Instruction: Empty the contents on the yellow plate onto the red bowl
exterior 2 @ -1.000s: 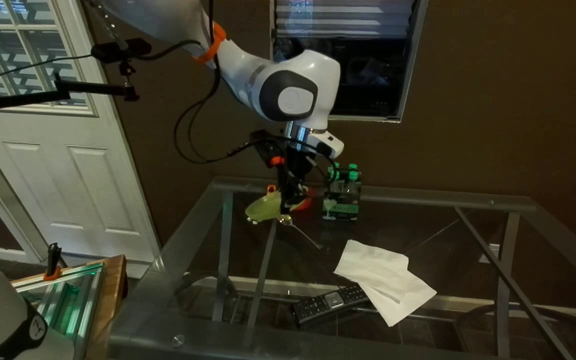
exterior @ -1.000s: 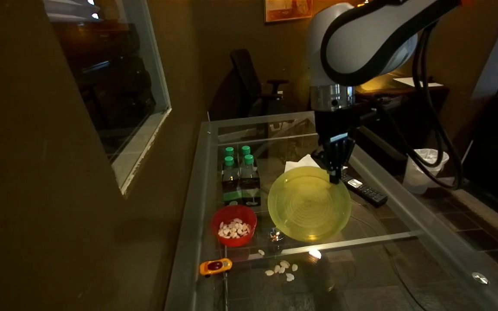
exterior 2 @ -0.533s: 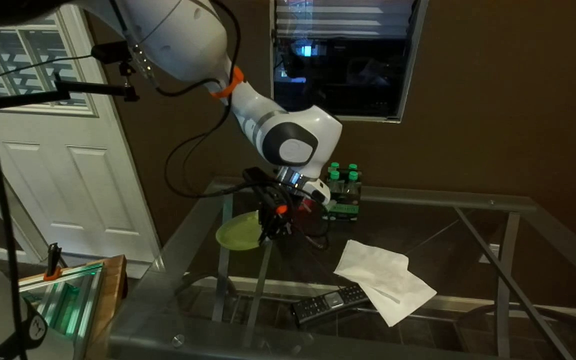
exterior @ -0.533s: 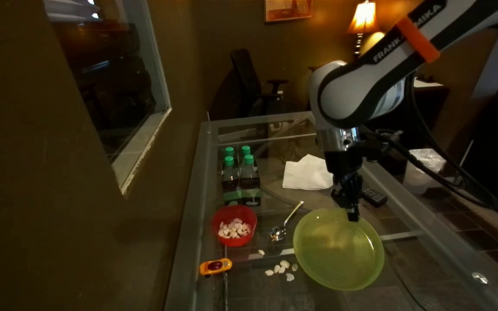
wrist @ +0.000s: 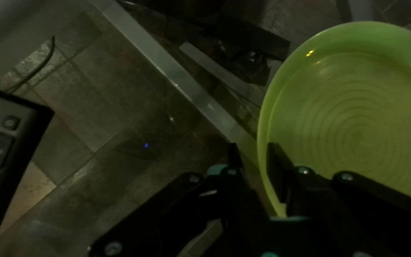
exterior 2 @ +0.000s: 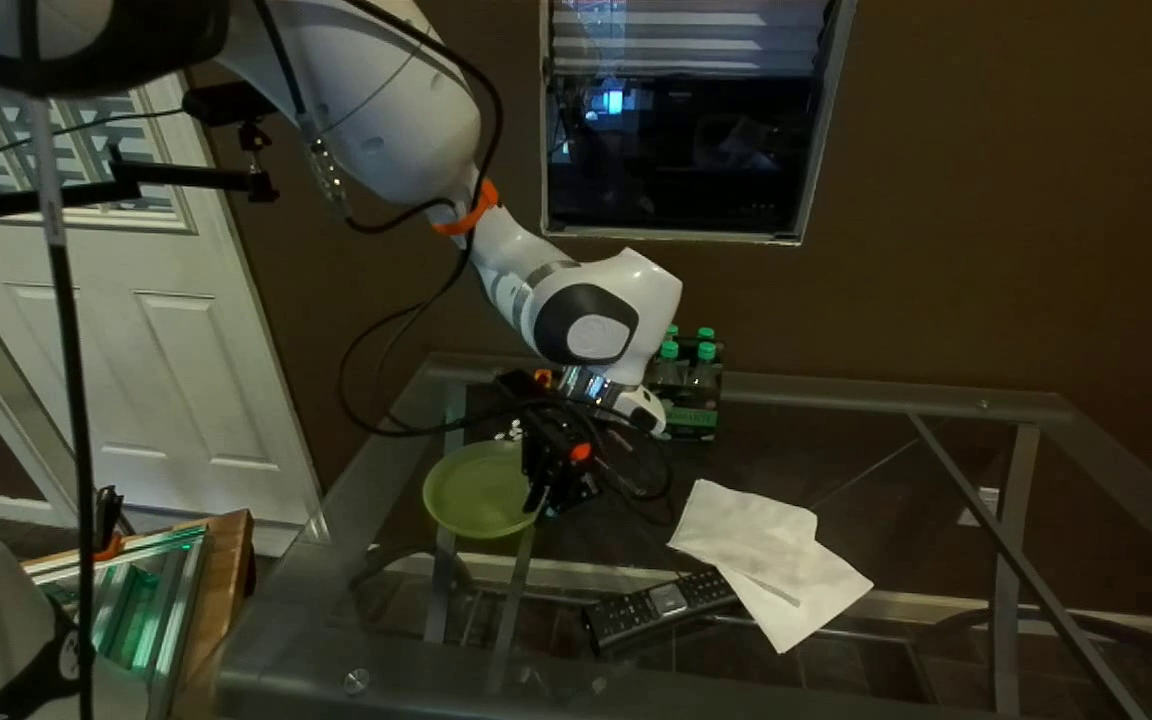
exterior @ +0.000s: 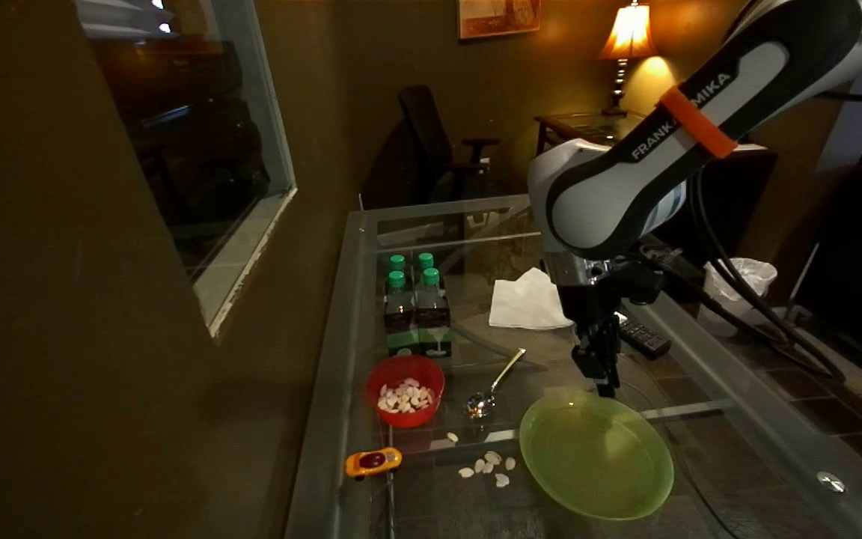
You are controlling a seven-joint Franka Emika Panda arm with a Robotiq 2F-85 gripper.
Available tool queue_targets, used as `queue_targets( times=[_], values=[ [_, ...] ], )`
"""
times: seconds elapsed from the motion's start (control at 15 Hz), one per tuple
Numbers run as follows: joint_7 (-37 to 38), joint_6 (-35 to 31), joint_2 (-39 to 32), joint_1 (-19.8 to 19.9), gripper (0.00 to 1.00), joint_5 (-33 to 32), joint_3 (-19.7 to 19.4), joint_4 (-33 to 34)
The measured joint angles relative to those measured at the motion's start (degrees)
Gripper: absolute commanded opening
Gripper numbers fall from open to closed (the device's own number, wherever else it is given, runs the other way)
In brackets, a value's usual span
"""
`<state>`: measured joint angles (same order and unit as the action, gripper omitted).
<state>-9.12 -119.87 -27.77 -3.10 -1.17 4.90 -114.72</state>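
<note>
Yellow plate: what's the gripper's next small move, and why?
Probably raise the gripper straight up: its jaws stand apart, the rim of the yellow plate showing between them in the wrist view; the plate looks flat and bare on the glass table, and most pale pieces lie in the red bowl.

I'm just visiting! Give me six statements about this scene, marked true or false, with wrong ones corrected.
The red bowl holds pale seed-like pieces. True.
The spoon lies inside the red bowl. False: the spoon lies on the glass table beside it.
Some loose pieces lie on the glass table. True.
The yellow plate is heaped full. False: the yellow plate looks bare.
Four bottles have green caps. True.
The tool is shut. False: the tool is open in the wrist view.
</note>
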Motion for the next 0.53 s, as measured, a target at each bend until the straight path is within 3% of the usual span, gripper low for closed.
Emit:
queue_targets(
  times=[0.2,0.4,0.47,0.53],
  values=[
    [5.2,-0.8,2.7,-2.5,0.77,-6.9,-1.4,1.3],
    [9.9,-1.5,9.4,-4.7,0.99,-9.4,-1.3,1.2],
    [10.4,-1.6,12.0,-5.3,0.80,-9.4,-0.8,0.9],
    [10.5,-2.4,14.7,-5.7,0.86,-8.8,0.1,0.5]
  ],
)
